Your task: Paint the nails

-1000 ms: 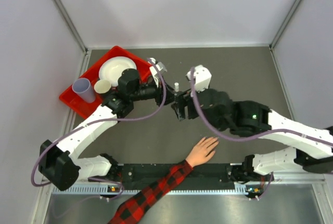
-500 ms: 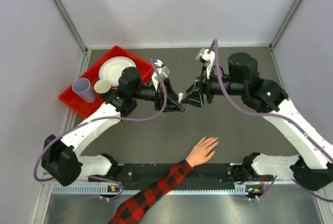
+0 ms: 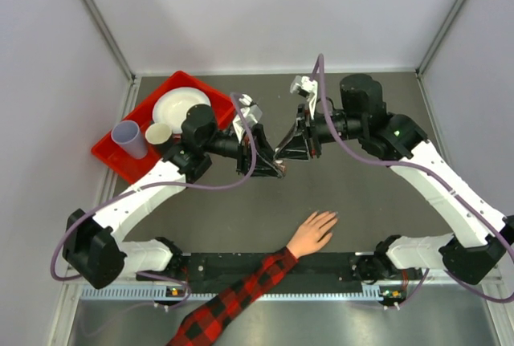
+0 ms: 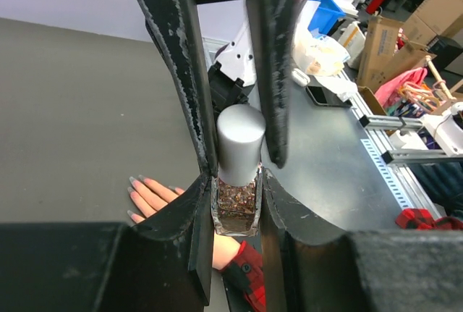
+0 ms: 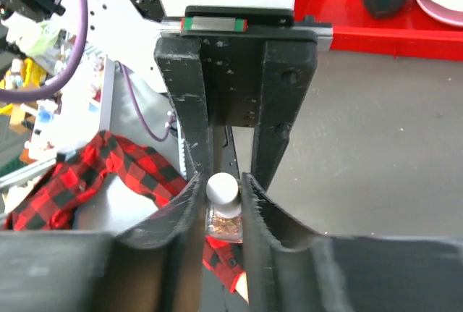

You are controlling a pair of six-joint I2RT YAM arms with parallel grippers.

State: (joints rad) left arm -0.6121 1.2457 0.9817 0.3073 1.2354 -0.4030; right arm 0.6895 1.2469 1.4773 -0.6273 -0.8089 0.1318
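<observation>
Lying flat on the dark grey counter (image 3: 201, 217), the peach-coloured hand (image 3: 313, 234) in red-black plaid sleeve (image 3: 241, 294) points far-right, pale nails (image 4: 133, 180) at its spread fingertips; left gripper (image 4: 235, 207) clamps a glittery glass polish bottle (image 4: 235, 216), right gripper (image 5: 223, 203) pinches its silver cap (image 5: 223, 189)

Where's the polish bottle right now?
Top view, mid-table beyond the hand: polish bottle clamped in the left gripper, its cap between the fingers of the right gripper.

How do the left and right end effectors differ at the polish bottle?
The left end effector clamps the glass body; the right end effector brackets the silver cap, grip unclear. Left reaches from the red tray's side, right from opposite. Both meet at one bottle.
</observation>
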